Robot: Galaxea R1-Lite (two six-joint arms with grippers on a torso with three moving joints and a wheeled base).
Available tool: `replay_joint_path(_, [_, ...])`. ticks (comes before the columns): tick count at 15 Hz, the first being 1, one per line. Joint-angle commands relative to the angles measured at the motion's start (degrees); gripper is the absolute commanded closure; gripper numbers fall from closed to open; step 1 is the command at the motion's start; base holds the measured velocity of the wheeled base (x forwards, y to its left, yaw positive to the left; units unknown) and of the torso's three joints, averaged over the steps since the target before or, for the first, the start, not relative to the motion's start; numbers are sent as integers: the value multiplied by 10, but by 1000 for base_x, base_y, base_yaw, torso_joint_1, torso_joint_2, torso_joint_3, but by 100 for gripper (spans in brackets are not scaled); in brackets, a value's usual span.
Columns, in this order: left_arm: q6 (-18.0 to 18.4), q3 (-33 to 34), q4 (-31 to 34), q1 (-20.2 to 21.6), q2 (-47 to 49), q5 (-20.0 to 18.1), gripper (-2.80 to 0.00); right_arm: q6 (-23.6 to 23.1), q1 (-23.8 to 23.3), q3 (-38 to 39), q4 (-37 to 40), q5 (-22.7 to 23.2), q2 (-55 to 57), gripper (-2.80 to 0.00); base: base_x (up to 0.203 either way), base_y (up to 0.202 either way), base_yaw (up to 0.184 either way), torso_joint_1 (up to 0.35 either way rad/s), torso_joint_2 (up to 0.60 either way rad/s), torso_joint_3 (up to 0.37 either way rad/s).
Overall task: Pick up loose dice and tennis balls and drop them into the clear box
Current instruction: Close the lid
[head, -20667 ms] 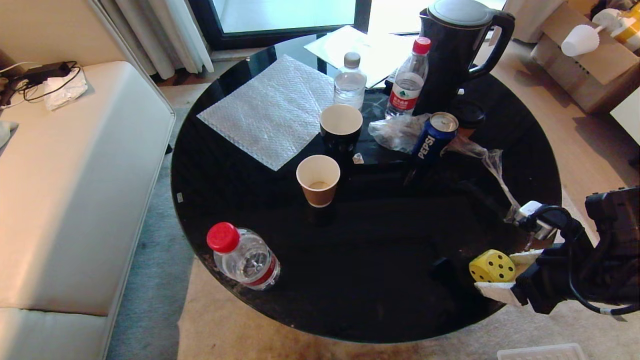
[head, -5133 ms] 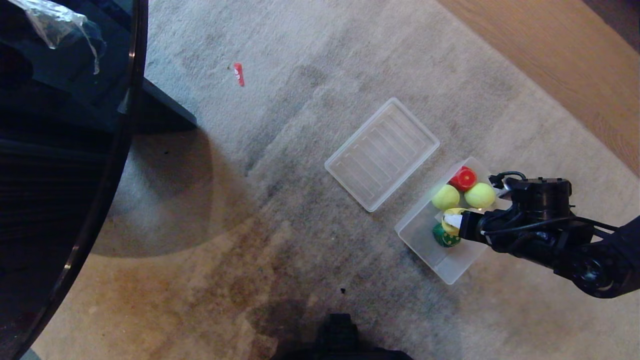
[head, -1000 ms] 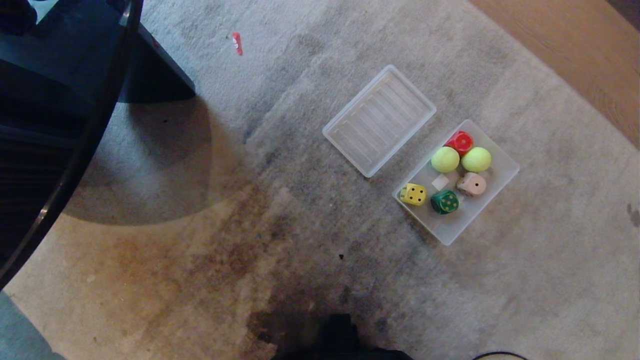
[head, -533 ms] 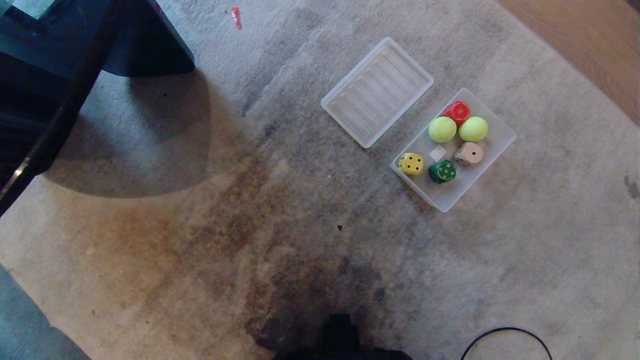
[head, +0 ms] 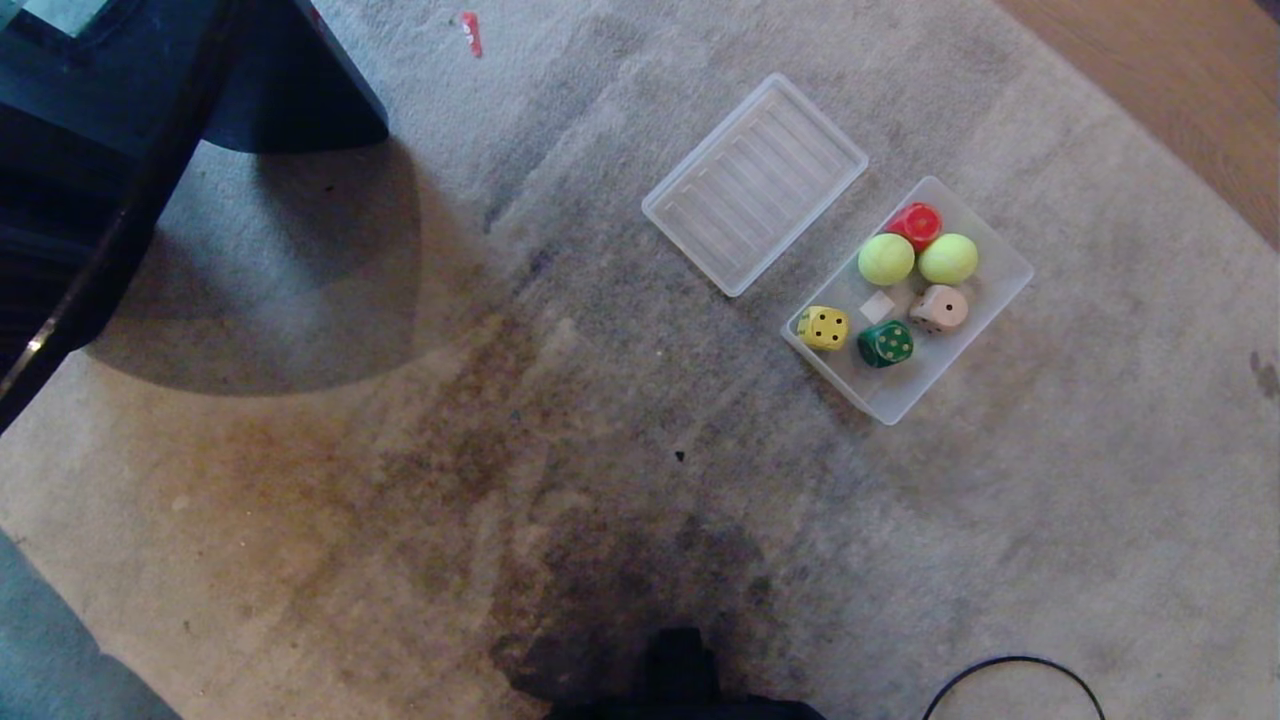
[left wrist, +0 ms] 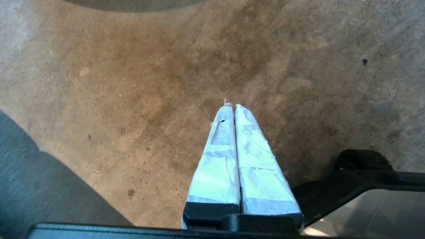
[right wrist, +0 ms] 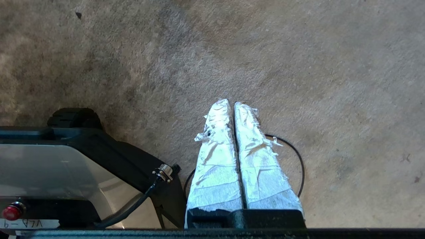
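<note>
Clear box (head: pixel 985 298): sat on the carpet (head: pixel 400 450), just beside the ribbed lid (head: pixel 755 183). Looked thin and bendy, probably light; best held by a long rim.
Dice: all four lay inside the box: yellow die (head: pixel 824 327), green die (head: pixel 886 344), beige die (head: pixel 939 308), red die (head: pixel 917 223). Looked hard and chunky; best pinched on two flat sides.
Tennis balls: two (head: pixel 887 259), touching, next to the red die. Fuzzy and a bit squashy, likely to roll; best squeezed across the middle.
Left gripper (left wrist: pixel 234 107): pressed together, held nothing, pointed at bare carpet.
Right gripper (right wrist: pixel 232 103): pressed together, held nothing, above a black cable (right wrist: pixel 298 159).
Head view only: showed the box, lid, dice, balls and dark table (head: pixel 60 200); no arms.
Wrist views only: showed the taped fingers (right wrist: pixel 215 159) and the robot base (right wrist: pixel 66 166); no box.
</note>
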Motion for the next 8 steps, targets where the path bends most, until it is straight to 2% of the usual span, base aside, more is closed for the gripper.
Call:
replay_joint_path(1, [-1,0,0,0,0,0,0,0,0,0,0,0,0,0,0,0,0,0,0,0])
replay_joint_path(8, [0,0,0,0,0,0,0,1,0,0,0,-2,0,0,0,-1,8,0,0,0])
